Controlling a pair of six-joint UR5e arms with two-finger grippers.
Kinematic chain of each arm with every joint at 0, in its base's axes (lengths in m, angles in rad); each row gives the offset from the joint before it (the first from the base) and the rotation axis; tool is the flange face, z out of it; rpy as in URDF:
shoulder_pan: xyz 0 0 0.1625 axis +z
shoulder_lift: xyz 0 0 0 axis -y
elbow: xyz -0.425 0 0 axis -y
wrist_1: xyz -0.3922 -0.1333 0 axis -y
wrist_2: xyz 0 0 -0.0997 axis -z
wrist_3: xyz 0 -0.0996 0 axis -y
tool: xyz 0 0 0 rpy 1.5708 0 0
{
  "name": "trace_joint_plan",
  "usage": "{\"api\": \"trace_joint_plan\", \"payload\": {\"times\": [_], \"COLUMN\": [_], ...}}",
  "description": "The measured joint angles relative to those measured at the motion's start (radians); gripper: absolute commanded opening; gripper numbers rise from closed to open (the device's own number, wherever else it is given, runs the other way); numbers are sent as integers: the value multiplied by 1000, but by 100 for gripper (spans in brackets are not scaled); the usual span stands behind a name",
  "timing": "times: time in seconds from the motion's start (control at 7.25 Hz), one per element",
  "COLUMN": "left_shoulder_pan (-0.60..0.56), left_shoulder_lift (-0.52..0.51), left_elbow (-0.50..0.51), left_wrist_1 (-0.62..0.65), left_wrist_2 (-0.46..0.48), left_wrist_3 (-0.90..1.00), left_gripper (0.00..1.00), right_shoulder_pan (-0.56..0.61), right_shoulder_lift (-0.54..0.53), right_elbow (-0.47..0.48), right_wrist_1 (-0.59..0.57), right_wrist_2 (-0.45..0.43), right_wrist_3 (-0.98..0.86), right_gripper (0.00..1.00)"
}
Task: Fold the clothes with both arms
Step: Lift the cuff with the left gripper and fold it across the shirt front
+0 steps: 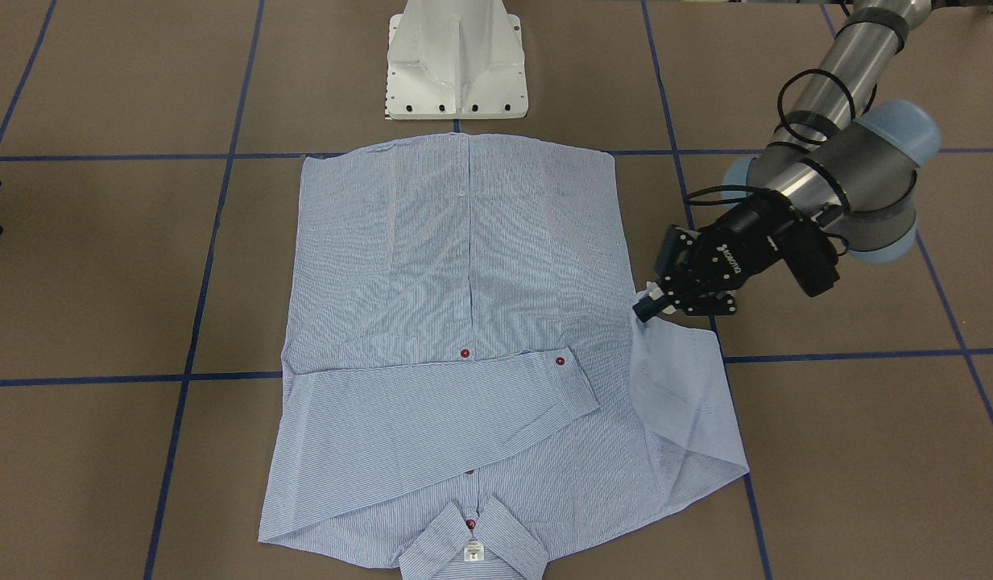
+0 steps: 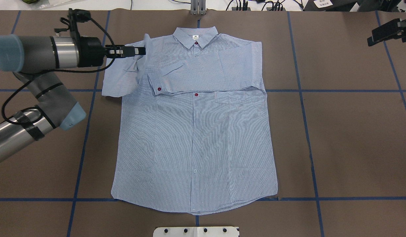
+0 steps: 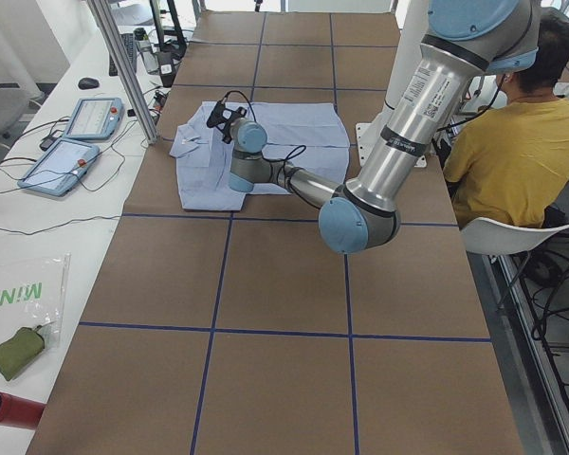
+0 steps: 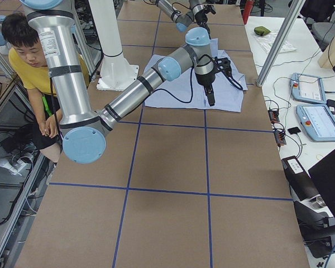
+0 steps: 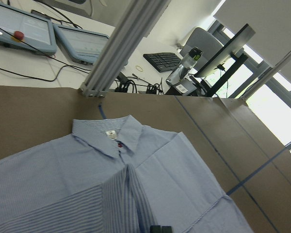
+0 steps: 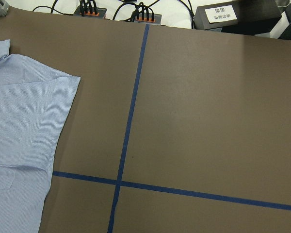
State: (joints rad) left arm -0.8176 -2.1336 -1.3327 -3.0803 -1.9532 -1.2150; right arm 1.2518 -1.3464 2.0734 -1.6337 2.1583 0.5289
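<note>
The light blue striped shirt [image 2: 196, 138] lies flat and front up on the brown table, collar [image 2: 196, 36] at the far edge from the robot. One sleeve is folded across the chest, its cuff [image 2: 160, 86] left of the button line. My left gripper [image 2: 140, 51] is shut on the other sleeve [image 2: 123, 72] and holds its end lifted over the shoulder; this also shows in the front view [image 1: 645, 308]. My right gripper [image 2: 387, 31] hangs away from the shirt at the far right; I cannot tell how its jaws stand. The right wrist view shows only the shirt's edge [image 6: 24, 111].
The white pedestal base [image 1: 456, 60] stands at the shirt's hem side. An aluminium post [image 2: 198, 8] rises just beyond the collar. Blue tape lines cross the brown table [image 2: 347, 138]. A seated person [image 3: 512, 142] is beside the robot base. Tablets [image 3: 76, 142] lie on the side bench.
</note>
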Motion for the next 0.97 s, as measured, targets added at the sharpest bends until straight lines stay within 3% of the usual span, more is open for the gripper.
{"api": "trace_joint_plan", "payload": {"times": [0.41, 0.97], "left_shoulder_pan": [148, 231], "left_shoulder_lift": [-142, -235], "left_elbow": [22, 119], "left_wrist_1": [198, 281], "left_wrist_2": [200, 270], "left_wrist_3": [-15, -9], "left_gripper": [0, 0], "right_shoulder_pan": [0, 0], "right_shoulder_lift": [3, 3], "right_elbow": [-1, 0], "right_wrist_1": [0, 0], "right_wrist_2": [0, 0], "right_wrist_3": [2, 2], "right_gripper": [100, 100]}}
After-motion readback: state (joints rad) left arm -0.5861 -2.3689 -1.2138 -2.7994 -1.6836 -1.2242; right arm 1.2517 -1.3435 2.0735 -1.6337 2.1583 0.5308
